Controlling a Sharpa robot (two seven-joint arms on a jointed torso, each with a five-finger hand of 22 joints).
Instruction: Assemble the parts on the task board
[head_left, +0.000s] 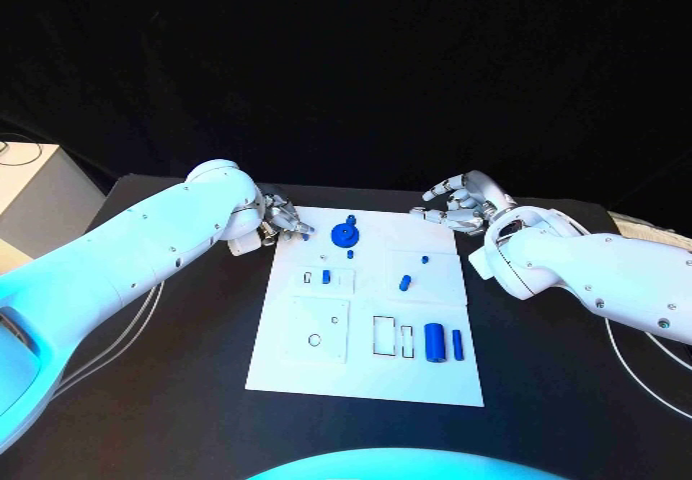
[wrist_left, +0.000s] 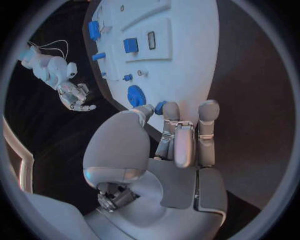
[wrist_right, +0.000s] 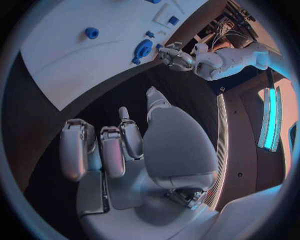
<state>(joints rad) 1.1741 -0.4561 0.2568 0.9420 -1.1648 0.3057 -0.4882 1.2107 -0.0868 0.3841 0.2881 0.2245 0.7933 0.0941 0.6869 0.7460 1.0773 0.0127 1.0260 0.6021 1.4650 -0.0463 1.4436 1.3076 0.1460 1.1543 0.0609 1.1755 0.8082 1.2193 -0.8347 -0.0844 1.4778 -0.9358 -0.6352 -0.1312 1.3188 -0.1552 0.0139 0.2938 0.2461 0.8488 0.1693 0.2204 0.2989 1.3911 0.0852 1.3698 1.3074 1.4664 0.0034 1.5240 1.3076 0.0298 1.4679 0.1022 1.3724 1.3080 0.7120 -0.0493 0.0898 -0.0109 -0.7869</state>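
Blue plastic parts were found scattered across the white task board (head_left: 289, 350), which lay flat in the middle of the black table (head_left: 173, 420). A round gear-like part (head_left: 346, 235) stood near the board's far edge, small pegs (head_left: 327, 276) sat mid-board, and two cylinders (head_left: 434, 343) lay side by side near the right corner closest to the robot. The parts were judged light, rigid and smooth, liable to slip or roll if nudged; the gear would best be taken by its rim, the cylinders across their middle.

The left hand (head_left: 270, 222) was held at the board's far left corner, fingers curled, with a small blue piece (wrist_left: 160, 107) between the fingertips, not yet gripped, just beside the gear. The right hand (head_left: 459, 205) was poised off the board's far right corner, fingers loosely spread and nothing grasped. Most of the assembly was judged outstanding.
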